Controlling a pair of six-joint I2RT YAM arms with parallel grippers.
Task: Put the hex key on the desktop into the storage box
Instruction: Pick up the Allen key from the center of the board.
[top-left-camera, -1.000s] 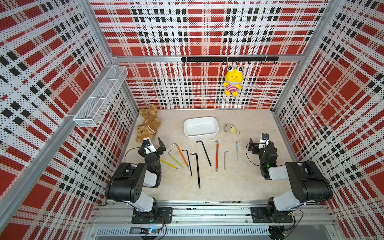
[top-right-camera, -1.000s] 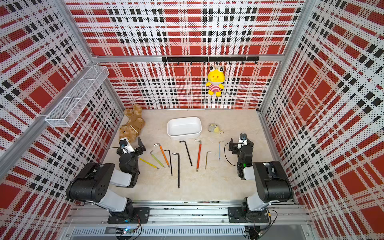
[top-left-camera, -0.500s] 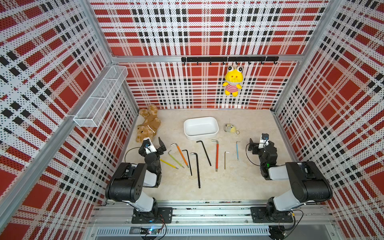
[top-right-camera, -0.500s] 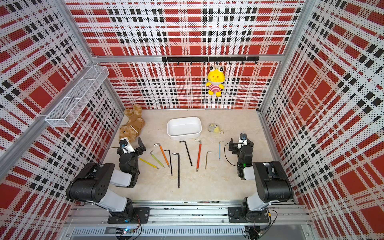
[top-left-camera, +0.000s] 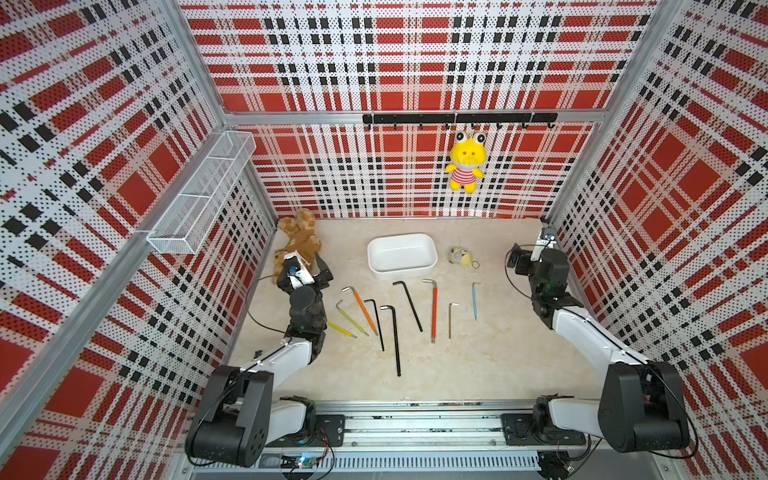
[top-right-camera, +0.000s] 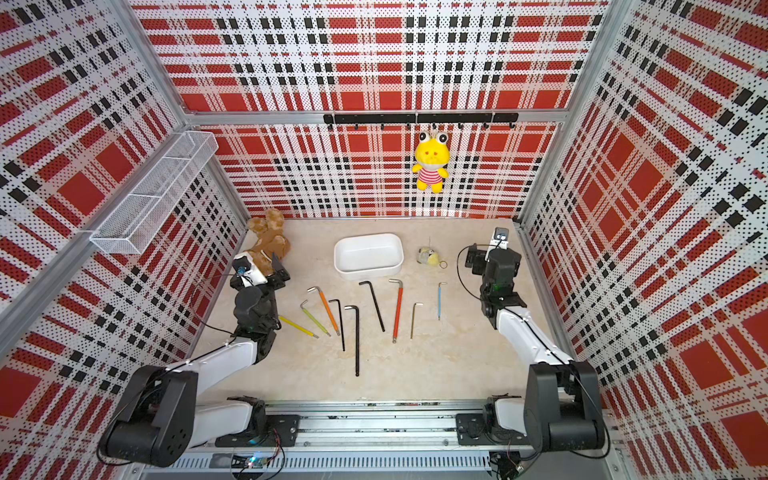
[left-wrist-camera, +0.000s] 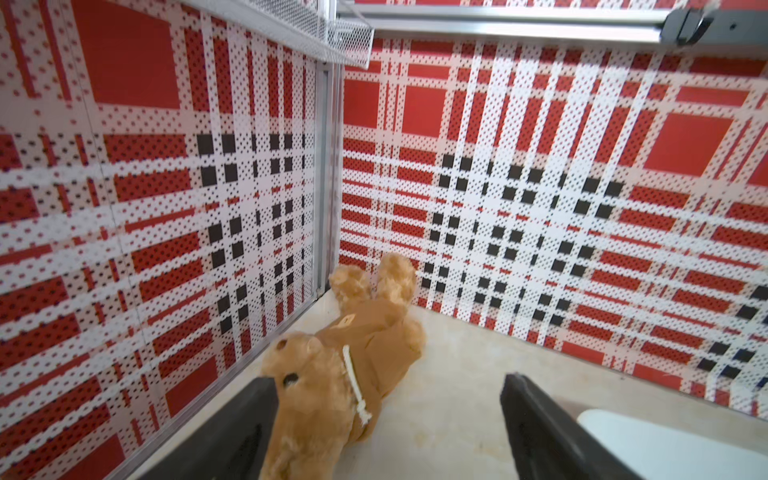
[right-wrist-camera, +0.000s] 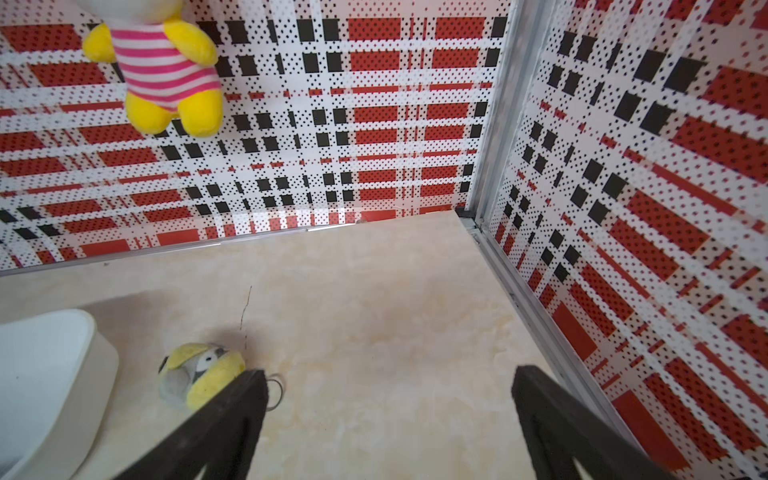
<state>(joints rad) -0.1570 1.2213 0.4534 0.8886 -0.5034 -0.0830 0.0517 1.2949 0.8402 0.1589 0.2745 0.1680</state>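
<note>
Several hex keys lie side by side on the desktop (top-left-camera: 478, 361), among them a long black one (top-left-camera: 396, 340), a red one (top-left-camera: 434, 309), an orange one (top-left-camera: 363, 309) and a small blue one (top-left-camera: 474, 301). Behind them stands the white storage box (top-left-camera: 402, 255) (top-right-camera: 368, 255), with nothing in it. My left gripper (top-left-camera: 305, 270) (left-wrist-camera: 390, 380) is open at the left wall, level with the keys' left end. My right gripper (top-left-camera: 532, 253) (right-wrist-camera: 388, 374) is open over bare desktop at the right wall, apart from the blue key. Neither holds anything.
A brown plush dog (left-wrist-camera: 340, 374) lies in the back left corner, beyond and below my left fingers. A small yellow-grey plush keyring (right-wrist-camera: 199, 374) sits right of the box. A yellow frog plush (top-left-camera: 465, 166) hangs on the back wall, and a wire basket (top-left-camera: 199, 195) is fixed to the left wall.
</note>
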